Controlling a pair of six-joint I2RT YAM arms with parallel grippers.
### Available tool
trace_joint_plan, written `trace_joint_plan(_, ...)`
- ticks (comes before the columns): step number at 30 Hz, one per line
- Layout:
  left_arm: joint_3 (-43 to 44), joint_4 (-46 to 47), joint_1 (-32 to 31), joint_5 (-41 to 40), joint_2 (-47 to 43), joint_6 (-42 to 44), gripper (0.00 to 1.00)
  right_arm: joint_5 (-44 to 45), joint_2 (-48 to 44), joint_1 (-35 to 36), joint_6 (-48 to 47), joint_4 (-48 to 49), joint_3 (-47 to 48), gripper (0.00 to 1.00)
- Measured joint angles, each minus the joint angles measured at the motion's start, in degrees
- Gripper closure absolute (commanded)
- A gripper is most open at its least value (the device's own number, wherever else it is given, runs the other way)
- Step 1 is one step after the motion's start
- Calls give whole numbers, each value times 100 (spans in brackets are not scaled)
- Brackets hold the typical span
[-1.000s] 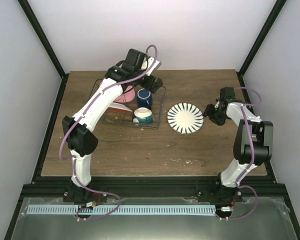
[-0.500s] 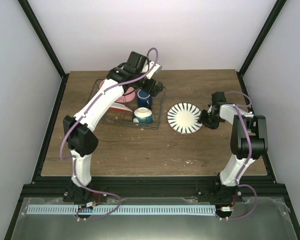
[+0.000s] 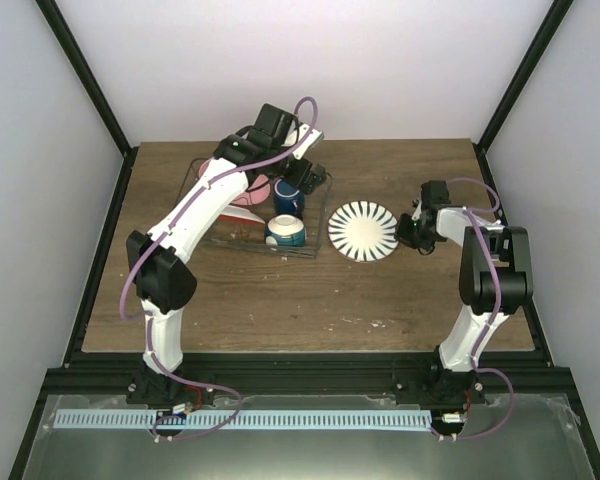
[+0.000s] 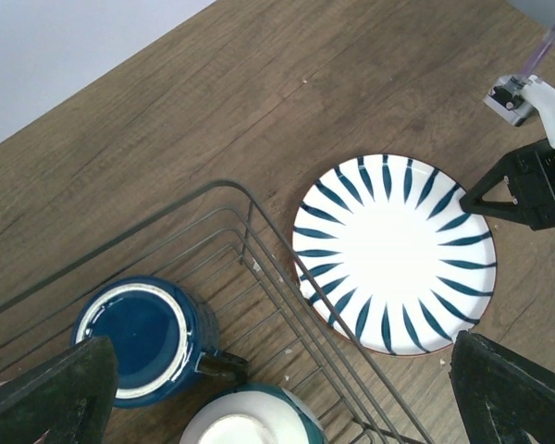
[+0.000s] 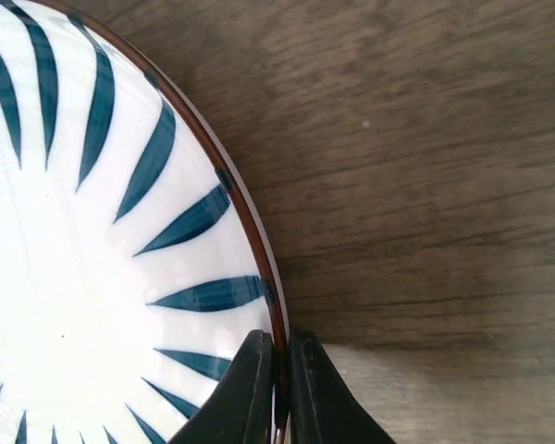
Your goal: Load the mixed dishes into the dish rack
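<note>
Striped plate (image 3: pixel 363 231) nearer the dish rack (image 3: pixel 325 215)

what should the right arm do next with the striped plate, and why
Probably lift a little: the right claw is shut on the rim of the striped plate, yet the plate looks flat on the table, just right of the dish rack. Raising that edge would free it to carry over.

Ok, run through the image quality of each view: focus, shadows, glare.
Top external: even soft light, faint shadows, sharp. Left wrist: striped plate crisp, left fingers dark and soft-edged at the corners. Right wrist: very close, plate rim sharp, right fingers nearly black, pale sheen on table beside them.
</note>
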Motion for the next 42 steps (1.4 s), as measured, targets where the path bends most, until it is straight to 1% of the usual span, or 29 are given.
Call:
trace_joint_plan(6, -44, -101, 61, 153, 0, -138, 0, -282, -9, -66, 52, 339, -153, 99)
trace_joint_plan(10, -52, -197, 271, 376, 0, -337, 0, -684, -94, -339, 74, 636, -417, 99)
trace_joint_plan(16, -63, -214, 562, 791, 15, -472, 0, -1029, -328, -1204, -17, 531, -684, 99)
trace_joint_plan(19, -63, -219, 577, 1180, 70, -498, 0, -1130, -437, -1681, -52, 437, -756, 99)
trace_joint_plan(22, -63, -236, 575, 1582, 199, -557, 0, -1226, -527, -1943, -70, 326, -754, 99)
trace_joint_plan(27, -63, -260, 575, 2072, 459, -673, 1, -1561, -597, -1971, -68, 227, -719, 99)
trace_joint_plan(33, -52, -254, 575, 2524, 564, -820, 2, -2055, -636, -1952, -28, 160, -603, 99)
trace_joint_plan(42, 208, -35, 448, 3082, 901, -1191, 2, -2258, -691, -1952, 70, 214, -509, 99)
